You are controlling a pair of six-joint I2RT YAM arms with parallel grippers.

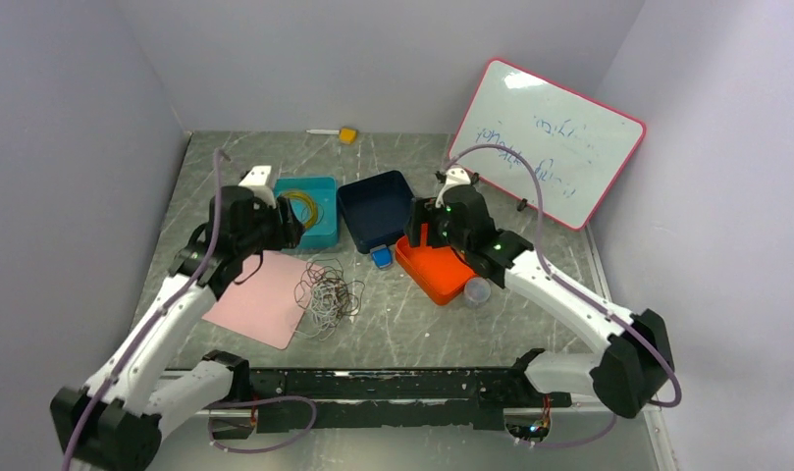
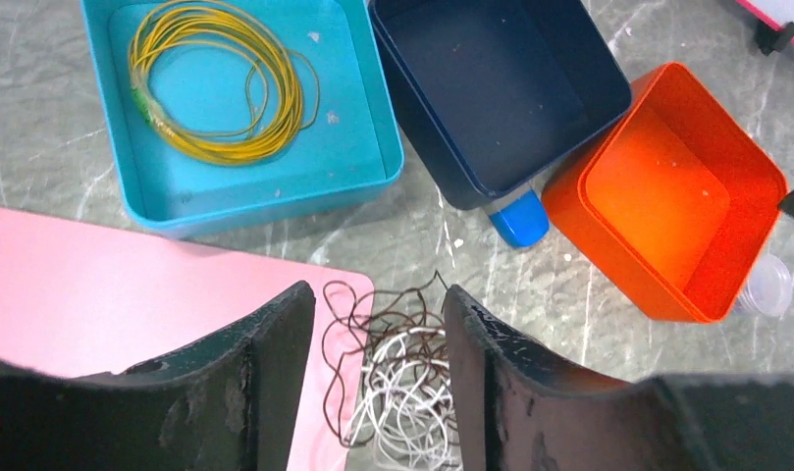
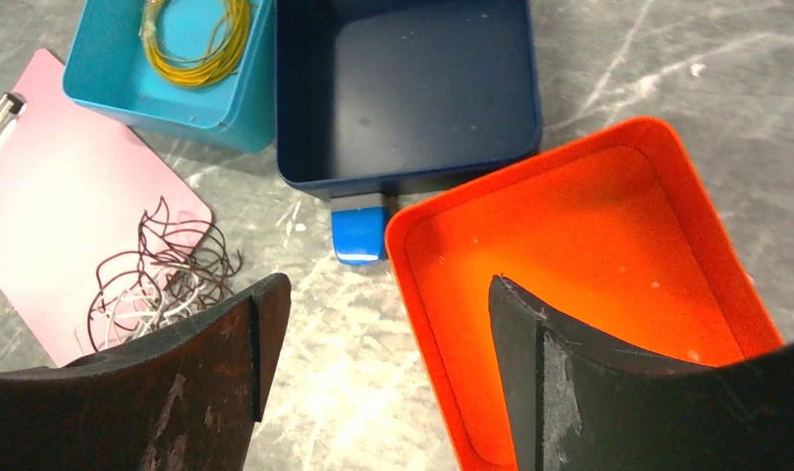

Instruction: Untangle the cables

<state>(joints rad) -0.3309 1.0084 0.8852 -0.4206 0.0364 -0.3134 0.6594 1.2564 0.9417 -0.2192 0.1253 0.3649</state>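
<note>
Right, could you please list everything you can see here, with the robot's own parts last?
tangle of thin floppy cables: one bunch, white and dark brown-red, mid-table, partly on the pink sheet
flat pink sheet: one, pink, left of the tangle
teal plastic tray: one, teal, back left
coil of yellow cable: one, yellow, inside the teal tray
navy plastic tray: one, dark blue, right of the teal tray
orange plastic tray: one, orange, right of the navy tray
small blue block: one, blue, between navy and orange trays
clear round tub: one, see-through, beside the orange tray
pink-framed whiteboard: one, white, back right
left gripper: one, black, open
right gripper: one, black, open
</note>
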